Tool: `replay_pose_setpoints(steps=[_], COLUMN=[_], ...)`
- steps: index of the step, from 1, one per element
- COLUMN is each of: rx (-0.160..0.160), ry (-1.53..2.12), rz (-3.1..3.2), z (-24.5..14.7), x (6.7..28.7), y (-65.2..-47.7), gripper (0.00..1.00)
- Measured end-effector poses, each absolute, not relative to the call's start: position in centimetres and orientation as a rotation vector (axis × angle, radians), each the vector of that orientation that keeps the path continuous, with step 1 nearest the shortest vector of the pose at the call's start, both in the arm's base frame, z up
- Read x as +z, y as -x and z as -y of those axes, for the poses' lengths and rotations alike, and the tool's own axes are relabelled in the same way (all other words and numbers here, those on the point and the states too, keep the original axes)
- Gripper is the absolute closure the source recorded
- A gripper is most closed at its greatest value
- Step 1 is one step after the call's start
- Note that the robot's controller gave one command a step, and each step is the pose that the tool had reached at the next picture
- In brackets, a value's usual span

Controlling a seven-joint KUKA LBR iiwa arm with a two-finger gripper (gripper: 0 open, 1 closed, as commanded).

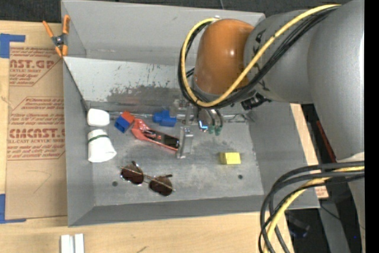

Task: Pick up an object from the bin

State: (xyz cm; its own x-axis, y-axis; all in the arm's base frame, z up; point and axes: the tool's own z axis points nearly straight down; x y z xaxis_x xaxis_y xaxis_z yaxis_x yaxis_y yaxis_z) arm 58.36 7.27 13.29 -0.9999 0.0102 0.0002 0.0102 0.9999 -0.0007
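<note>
In the camera view my pincer (186, 144) hangs low over the floor of the bin (118, 26), near its middle, at the dark right end of a flat red thing (145, 131) that lies slanted there. I cannot tell if it touches this end or is only just beside it, and I also cannot tell if my pincer is apart or together, because my own wrist hides it. I judge the flat red thing to be light and stiff, probably plastic, and rather smooth, so it may slide on the metal floor. I would take it across its narrow width near the middle, not at the thin end. A blue piece (164, 118) lies just behind it and a blue block (123, 122) at its left end, so a wide grasp could catch them. The yellow block (230, 157) and the sunglasses (147, 179) are apart from it. My arm comes in from the right, bent over the bin, with the orange cover (222, 56) above and the wrist pointing nearly straight down.
</note>
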Motion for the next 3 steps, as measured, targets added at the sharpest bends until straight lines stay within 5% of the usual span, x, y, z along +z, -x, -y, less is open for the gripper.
replay_pose_setpoints(steps=[1,2,3], rx=[-0.011,-0.001,-0.003], ry=[0.034,-0.433,-0.437], rz=[3.149,3.119,3.090], z=[-7.5,-6.5,-6.5], x=[9.6,7.2,6.9], y=[-59.0,-59.3,-58.7], gripper=[0.00,1.00,0.00])
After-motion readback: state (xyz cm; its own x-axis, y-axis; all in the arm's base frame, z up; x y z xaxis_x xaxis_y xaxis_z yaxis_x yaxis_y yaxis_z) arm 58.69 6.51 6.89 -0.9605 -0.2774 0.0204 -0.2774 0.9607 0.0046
